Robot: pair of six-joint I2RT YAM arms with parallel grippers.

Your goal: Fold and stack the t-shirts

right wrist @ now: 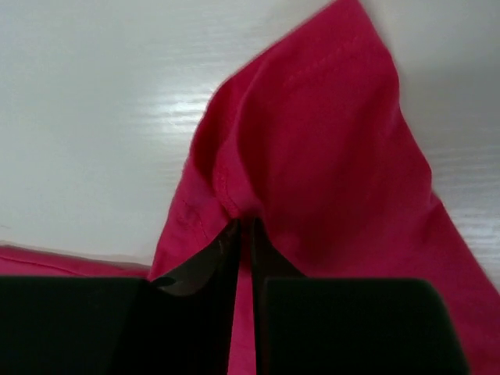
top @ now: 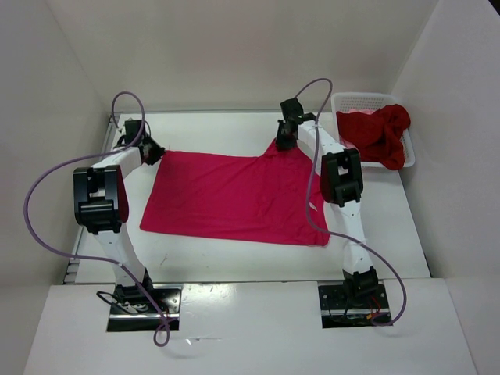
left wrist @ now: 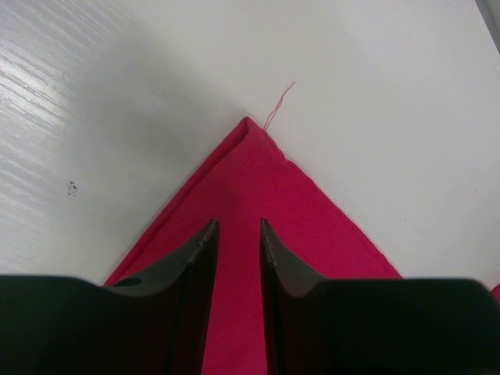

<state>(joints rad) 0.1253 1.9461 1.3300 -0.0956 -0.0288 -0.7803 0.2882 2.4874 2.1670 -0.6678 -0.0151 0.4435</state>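
Magenta shirt spread on the white tabletop (top: 234, 262), one arm at each far corner.

The magenta shirt (top: 234, 195) lies mostly flat across the middle of the tabletop, its far right corner drawn up into a peak. At the far right of the tabletop stands a white mesh basket (top: 363, 98) with a dark red shirt (top: 381, 134) heaped in it and spilling over the right rim. The left arm (top: 98, 197) reaches to the magenta shirt's far left corner, where the left jaws stand narrowly apart just over the flat cloth, the corner tip lying just ahead of them. The right arm (top: 341, 178) reaches to the raised corner, where the right jaws are pinched together on a bunched fold of the magenta shirt. A loose thread (left wrist: 280, 105) trails from the left corner tip onto the tabletop.
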